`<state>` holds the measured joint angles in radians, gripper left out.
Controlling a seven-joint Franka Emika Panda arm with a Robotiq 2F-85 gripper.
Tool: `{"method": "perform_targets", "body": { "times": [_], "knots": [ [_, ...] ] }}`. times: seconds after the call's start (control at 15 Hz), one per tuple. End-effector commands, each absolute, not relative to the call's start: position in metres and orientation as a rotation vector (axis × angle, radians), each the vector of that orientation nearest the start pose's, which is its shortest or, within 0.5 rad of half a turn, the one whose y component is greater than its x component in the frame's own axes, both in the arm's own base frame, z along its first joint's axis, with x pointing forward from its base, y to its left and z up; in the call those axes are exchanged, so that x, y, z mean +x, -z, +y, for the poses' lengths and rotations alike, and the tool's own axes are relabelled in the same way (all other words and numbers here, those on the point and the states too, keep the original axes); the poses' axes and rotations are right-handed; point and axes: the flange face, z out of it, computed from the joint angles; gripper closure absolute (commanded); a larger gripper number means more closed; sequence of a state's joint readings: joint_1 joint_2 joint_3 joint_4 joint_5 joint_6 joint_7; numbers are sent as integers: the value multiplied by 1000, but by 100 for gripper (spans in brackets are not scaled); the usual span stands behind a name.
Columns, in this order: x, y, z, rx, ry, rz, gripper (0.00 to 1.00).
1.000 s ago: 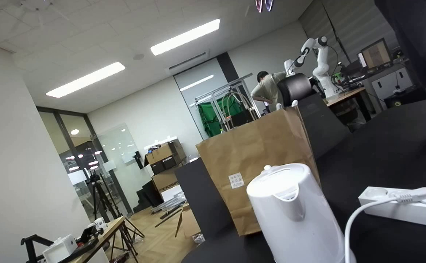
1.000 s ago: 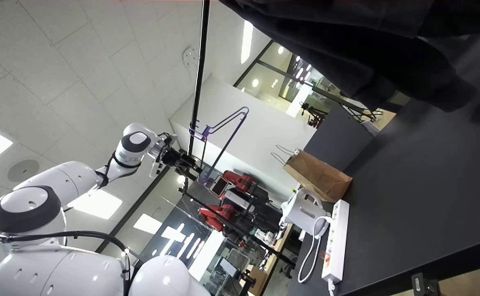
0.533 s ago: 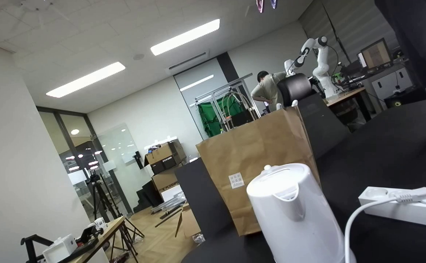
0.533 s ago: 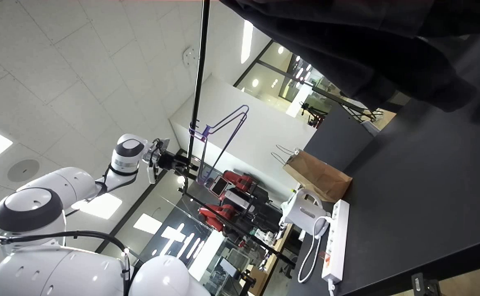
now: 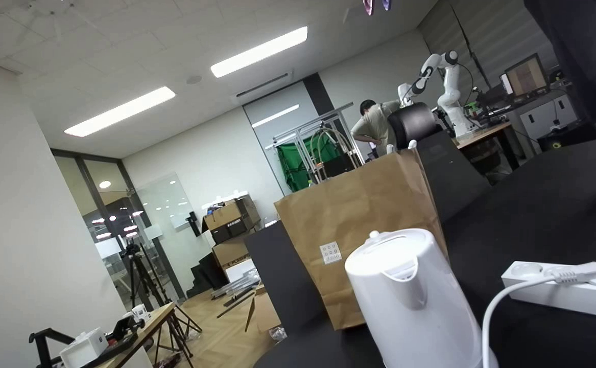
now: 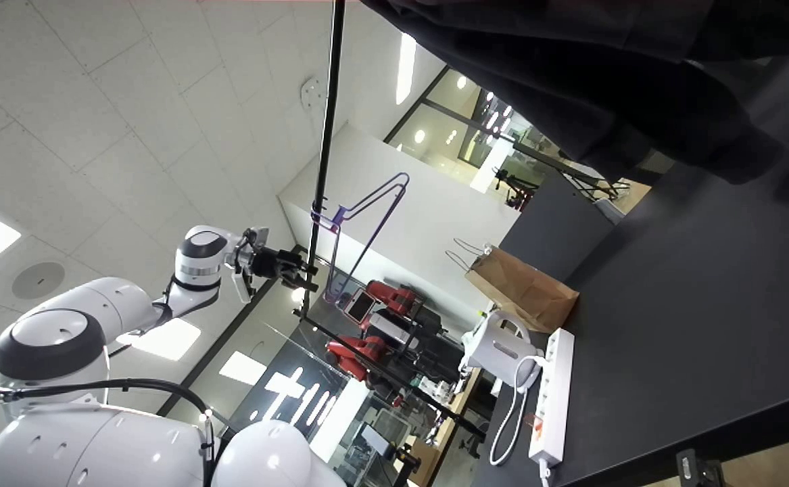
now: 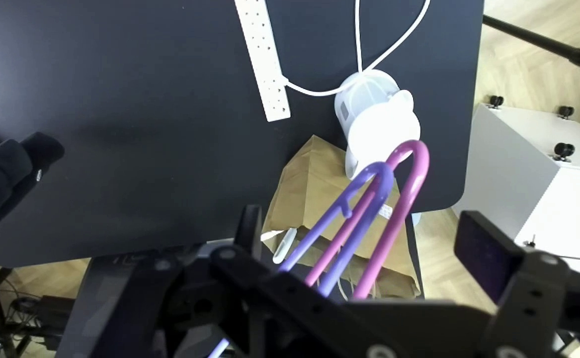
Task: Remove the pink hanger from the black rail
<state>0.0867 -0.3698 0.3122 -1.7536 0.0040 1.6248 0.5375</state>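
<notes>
Hanging at the black rail [image 6: 327,111], the pink hanger [image 7: 393,228] overlaps a purple hanger [image 7: 357,236]; in an exterior view their outlines are hard to separate. The wrist view divides them: both rounded ends point to 1 o'clock, pink on the 3 o'clock side of purple. The gripper [image 7: 362,226] is released, fingers well apart, both hangers appearing between them in the wrist view; contact cannot be confirmed. In an exterior view the gripper overlaps the rail's lower stretch, hangers between its 1 and 2 o'clock; the white arm [image 6: 103,304] lies toward its 8 o'clock.

Wrist view, read from the hangers: brown paper bag [image 7: 314,194] directly behind; white kettle [image 7: 379,127] at 12 o'clock; white power strip [image 7: 265,64] at 11 o'clock, a white cable [image 7: 317,93] running toward the kettle; white box-shaped unit [image 7: 558,189] between 2 and 3 o'clock. Kettle, strip and bag rest on the black table [image 7: 121,189]. In an exterior view a person [image 5: 379,122] appears at the bag's 12 o'clock.
</notes>
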Motion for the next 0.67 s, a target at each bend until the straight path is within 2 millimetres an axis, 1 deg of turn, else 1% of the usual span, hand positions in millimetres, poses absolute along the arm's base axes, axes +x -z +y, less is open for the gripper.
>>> {"method": "perform_targets", "body": {
  "times": [0.0, 0.2, 0.6],
  "knots": [
    [402, -729, 213, -3056, 497, 263, 0],
    [409, -731, 221, -3014, 588, 247, 0],
    [422, -726, 234, -2957, 677, 214, 0]
  ]
}}
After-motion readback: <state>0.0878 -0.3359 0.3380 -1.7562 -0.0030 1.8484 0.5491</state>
